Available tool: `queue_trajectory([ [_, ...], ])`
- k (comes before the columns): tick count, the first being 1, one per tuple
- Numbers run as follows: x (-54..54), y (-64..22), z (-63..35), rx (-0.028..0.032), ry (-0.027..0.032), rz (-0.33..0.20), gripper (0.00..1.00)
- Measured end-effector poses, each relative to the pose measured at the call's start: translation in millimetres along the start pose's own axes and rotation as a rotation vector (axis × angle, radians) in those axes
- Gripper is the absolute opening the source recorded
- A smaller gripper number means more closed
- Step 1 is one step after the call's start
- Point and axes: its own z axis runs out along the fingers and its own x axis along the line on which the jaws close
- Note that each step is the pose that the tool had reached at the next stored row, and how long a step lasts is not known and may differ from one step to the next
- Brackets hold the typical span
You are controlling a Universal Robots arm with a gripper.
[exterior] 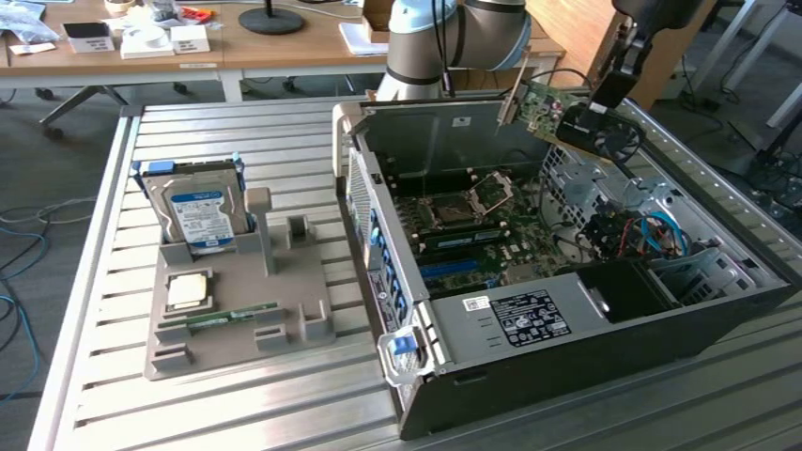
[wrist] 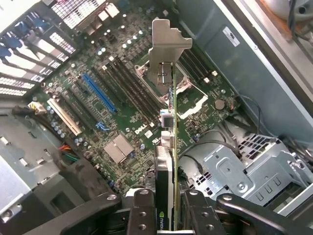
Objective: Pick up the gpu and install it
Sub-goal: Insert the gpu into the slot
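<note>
We see one slatted metal surface [exterior: 251,395] carrying everything. On it lies one open computer case [exterior: 602,376], directly below the gripper [wrist: 168,215], with its side off and its inside facing up. One motherboard [wrist: 122,112] fills the case floor beneath the gripper. On it we count one long blue slot [wrist: 100,93], and one processor socket [wrist: 193,98] that sits close under the card's far end in the wrist view.

One arm [exterior: 452,38] reaches in over the case's back edge. Well apart from the gripper, toward the exterior view's left, stands one grey holder [exterior: 239,329]. It carries one hard drive [exterior: 201,211] standing upright, one processor chip [exterior: 188,289] lying flat and one RAM strip [exterior: 232,318] on its edge.

The gripper is closed on the one gpu [exterior: 546,103], a finger pressed to each face of the card. The gpu hangs in the air above the open case, touching nothing below it. In the exterior view it is tilted. In the wrist view we see it edge-on, with its one silver bracket [wrist: 168,46] at the end farthest from the gripper.
</note>
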Motion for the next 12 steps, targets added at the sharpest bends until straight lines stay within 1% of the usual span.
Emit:
queue_trajectory([
  [10, 0.0, 0.0, 0.0, -0.0001, 0.0001, -0.004, 0.27],
  [12, 0.0, 0.0, 0.1, -0.0003, 0.0004, -0.011, 0.27],
])
